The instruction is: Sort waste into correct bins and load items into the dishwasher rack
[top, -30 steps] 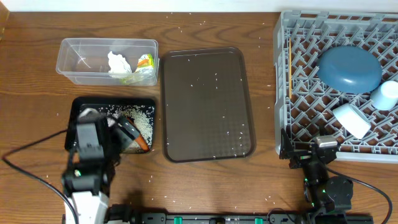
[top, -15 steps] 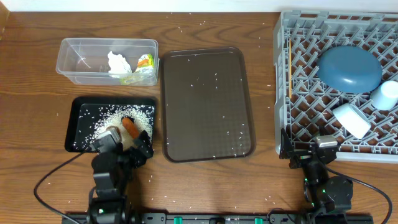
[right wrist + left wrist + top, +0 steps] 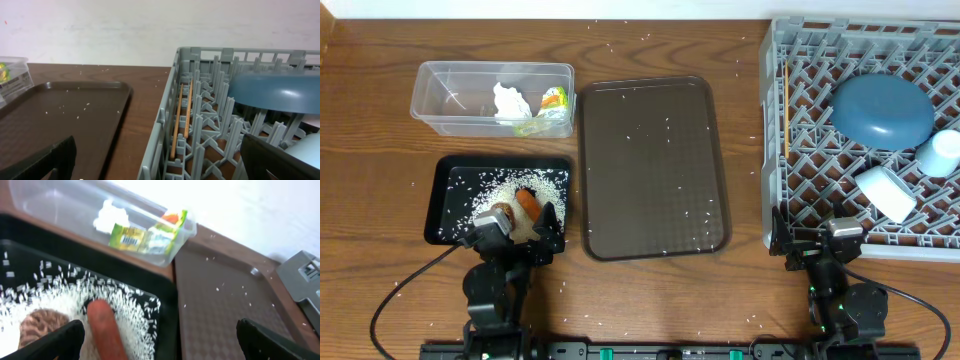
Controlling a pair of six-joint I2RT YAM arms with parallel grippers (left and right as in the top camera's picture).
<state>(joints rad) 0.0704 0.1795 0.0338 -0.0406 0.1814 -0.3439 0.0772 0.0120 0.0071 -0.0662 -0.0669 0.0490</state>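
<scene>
The black tray [image 3: 450, 180] holds white rice [image 3: 545, 185], an orange carrot [image 3: 528, 201] and a brown lump [image 3: 502, 213]. They also show in the left wrist view: carrot [image 3: 105, 330], lump [image 3: 40, 325], rice [image 3: 60, 297]. My left gripper [image 3: 515, 240] [image 3: 165, 345] is open and empty at the tray's front edge. The clear tub [image 3: 440, 100] holds the tissue [image 3: 510, 100] and wrapper [image 3: 553, 100]. The grey rack [image 3: 775, 180] holds the upside-down dark blue bowl [image 3: 882, 108], light blue cup [image 3: 942, 152], white cup [image 3: 885, 190] and chopsticks [image 3: 786, 105] [image 3: 182, 117]. My right gripper [image 3: 818, 245] [image 3: 160, 165] is open at the rack's front left corner.
A large flat brown serving tray [image 3: 655, 165] lies between the bins and the rack, with scattered rice grains on it and on the wooden table around it. Cables run from both arms along the table's front edge.
My left arm has turned its gripper at the black tray's front edge. The carrot now lies free on the rice. The right arm has not moved.
</scene>
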